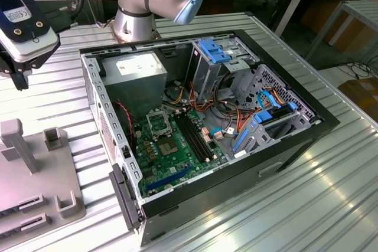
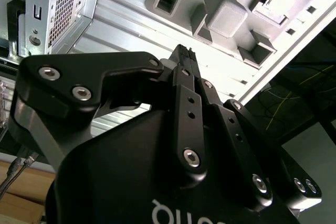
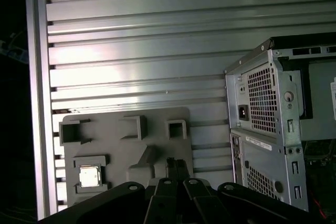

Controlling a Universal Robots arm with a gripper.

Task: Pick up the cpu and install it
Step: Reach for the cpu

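One cpu (image 3: 89, 176), the item of the task.
- Location: in the first wrist view it sits flat in a square recess (image 3: 92, 160) near one corner of the grey fixture (image 3: 157, 145). The fixture lies on the ribbed metal surface (image 3: 131, 51) beside the open case (image 3: 262, 108).
- Facing: metal top up, underside down in the recess.
- Long axis: none, as the outline is square. Its edges run parallel to the fixture's edges.
- Corner mark: too small to tell.

One end effector (image 3: 176, 162).
- State: fingers drawn together, tips almost touching, nothing between them.
- Position: over the fixture, to one side of the cpu and not touching it.

One socket (image 1: 158, 123), on the board inside the case, well apart from the fixture.

Step in hand, as judged: the approach for the pick. The cpu is not yet lifted.

Handling notes, as judged:
- Spread the fingers wider than the chip before any descent.
- Centre the end effector over the chip, with the fingers square to two opposite edges.
- Come down vertically so the fingertips clear the recess walls.
- Grip by the edges only, and lightly.
- Lift level and straight, because a tilt could jam a corner against the recess.
- Keep the chip's heading unchanged in the grasp, since the corner mark cannot be read.
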